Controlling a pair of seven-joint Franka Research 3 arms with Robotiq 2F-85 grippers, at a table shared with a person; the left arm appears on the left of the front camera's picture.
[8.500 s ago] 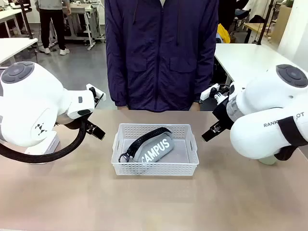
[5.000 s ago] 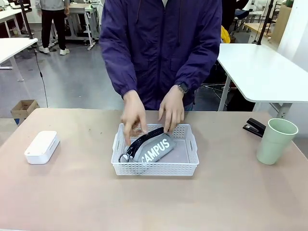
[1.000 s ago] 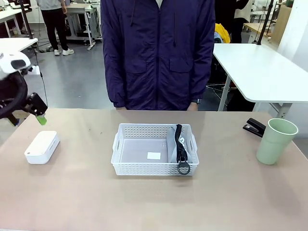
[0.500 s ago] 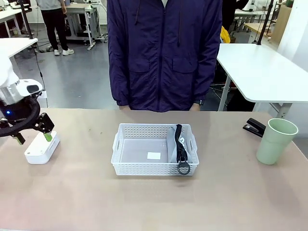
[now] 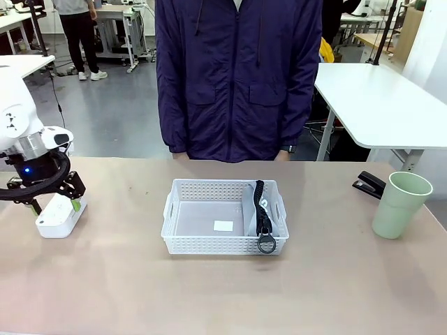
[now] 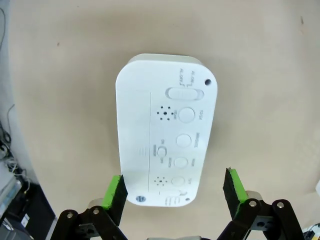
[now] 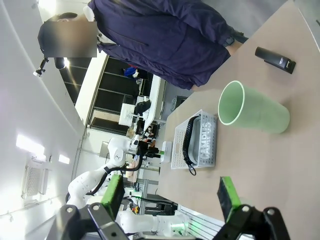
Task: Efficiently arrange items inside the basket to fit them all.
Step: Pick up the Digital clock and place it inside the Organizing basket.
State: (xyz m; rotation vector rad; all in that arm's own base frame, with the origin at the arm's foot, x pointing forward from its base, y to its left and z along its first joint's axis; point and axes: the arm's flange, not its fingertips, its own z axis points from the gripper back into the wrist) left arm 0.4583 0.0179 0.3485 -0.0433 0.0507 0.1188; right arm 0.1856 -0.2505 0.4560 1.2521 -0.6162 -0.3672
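Observation:
The white basket sits mid-table, and the grey pouch stands on edge against its right wall, black strap and ring up. At the left, the small white box lies flat on the table. My left gripper is down over it, open. In the left wrist view the green pads flank the near end of the white box, button side up, without touching. The black stapler and pale green cup stand at the far right. My right gripper is open in the air, facing the cup, stapler and basket.
A person in a dark blue jacket stands at the far edge, hands out of the basket. The left half of the basket's floor is bare apart from a small white label. Bare tabletop lies in front of the basket.
My left arm has come down and rightward from the table's left edge until its open fingers straddle the white box. Basket, pouch, cup and stapler have not moved.

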